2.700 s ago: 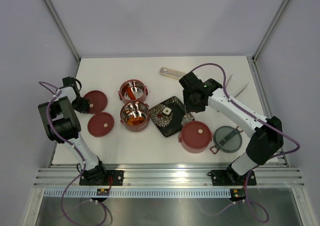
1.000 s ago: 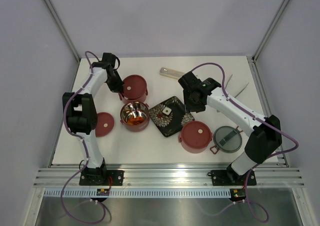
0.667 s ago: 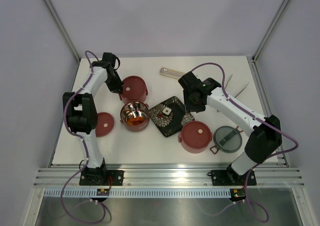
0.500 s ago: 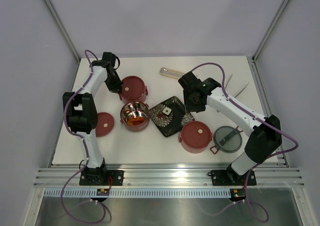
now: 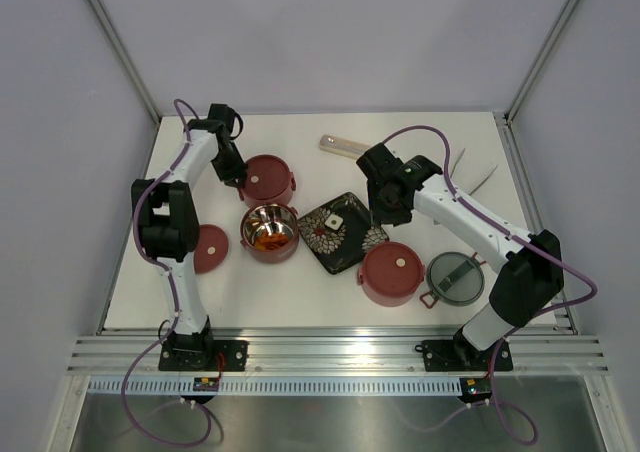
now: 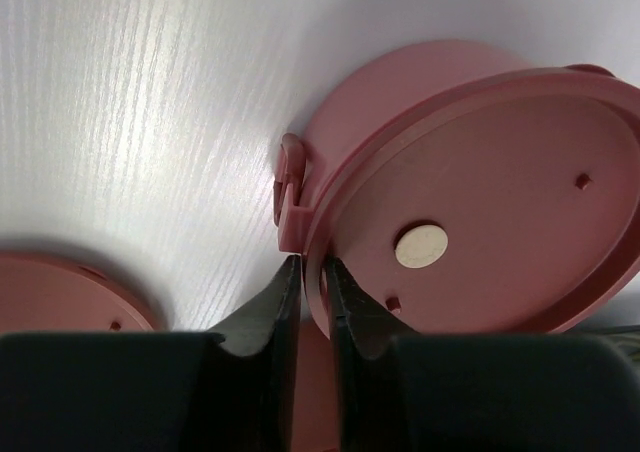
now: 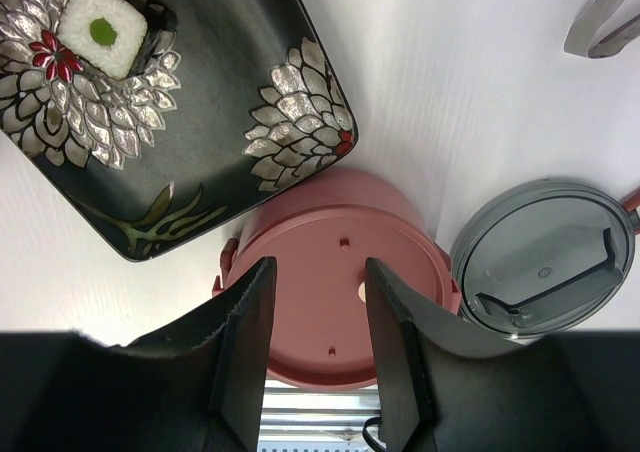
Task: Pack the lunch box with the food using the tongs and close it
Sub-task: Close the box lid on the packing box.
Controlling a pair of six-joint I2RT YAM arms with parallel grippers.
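I see orange food (image 5: 264,239) in the open bowl (image 5: 268,232); the far bowl (image 6: 400,102) wears its disc lid (image 6: 480,222), and the near bowl (image 7: 340,272) is lidded too, beside the grey top lid (image 7: 545,257) (tongs (image 7: 603,20) cut off at frame edge). L gripper (image 6: 310,268) is stretched out far-left, fingers a slit apart astride that disc lid's rim, can't tell if they pinch it. R gripper (image 7: 320,347) hovers over the dark plate's right corner, approx half open, holding nothing.
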